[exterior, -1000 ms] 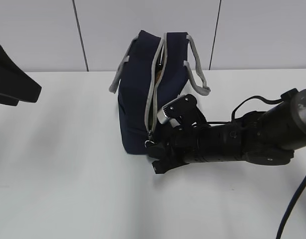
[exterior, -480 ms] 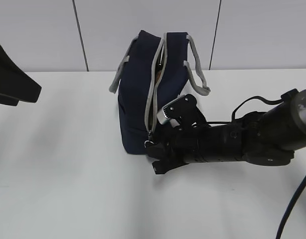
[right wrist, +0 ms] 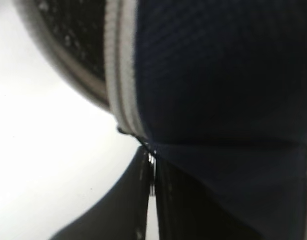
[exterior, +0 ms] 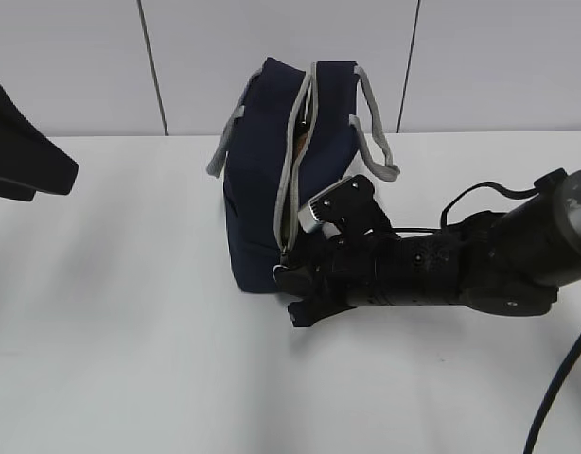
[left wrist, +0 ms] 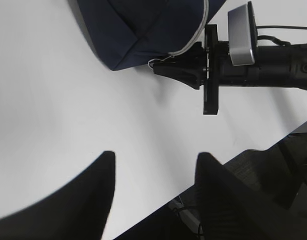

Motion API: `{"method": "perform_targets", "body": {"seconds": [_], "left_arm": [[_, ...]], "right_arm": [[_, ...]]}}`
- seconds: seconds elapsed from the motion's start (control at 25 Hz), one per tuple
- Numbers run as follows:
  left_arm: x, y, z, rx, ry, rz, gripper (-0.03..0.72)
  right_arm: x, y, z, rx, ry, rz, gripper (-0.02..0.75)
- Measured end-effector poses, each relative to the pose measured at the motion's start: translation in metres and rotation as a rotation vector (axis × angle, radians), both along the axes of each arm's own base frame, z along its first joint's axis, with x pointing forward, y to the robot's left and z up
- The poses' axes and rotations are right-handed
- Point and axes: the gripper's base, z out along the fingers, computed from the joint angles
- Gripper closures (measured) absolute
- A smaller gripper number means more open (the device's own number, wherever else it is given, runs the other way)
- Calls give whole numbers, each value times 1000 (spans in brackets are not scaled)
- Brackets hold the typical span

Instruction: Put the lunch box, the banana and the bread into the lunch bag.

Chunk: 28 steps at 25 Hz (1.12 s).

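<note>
Lunch bag: navy fabric, grey zipper, 2 grey handles, 1 on white table | right gripper: pressed together at zipper's low end | left gripper: spread, empty

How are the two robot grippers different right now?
The right gripper is low at the lunch bag, pinched shut at the bottom end of its grey zipper. The left gripper is open, holds nothing and hangs over the bare white table, away from the lunch bag. Both grippers are black.
</note>
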Motion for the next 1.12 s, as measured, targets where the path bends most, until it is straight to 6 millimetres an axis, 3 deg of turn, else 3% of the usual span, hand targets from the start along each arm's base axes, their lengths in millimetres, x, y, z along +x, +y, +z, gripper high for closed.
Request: {"method": "perform_targets", "body": {"seconds": [0.72,1.12], "left_arm": [[0,0,0,0,0,0,317],[0,0,0,0,0,0,317]], "right_arm": [[-4,0,-1,-12,32,29,754],[-14,-5,19,-30,3,34,754]]}}
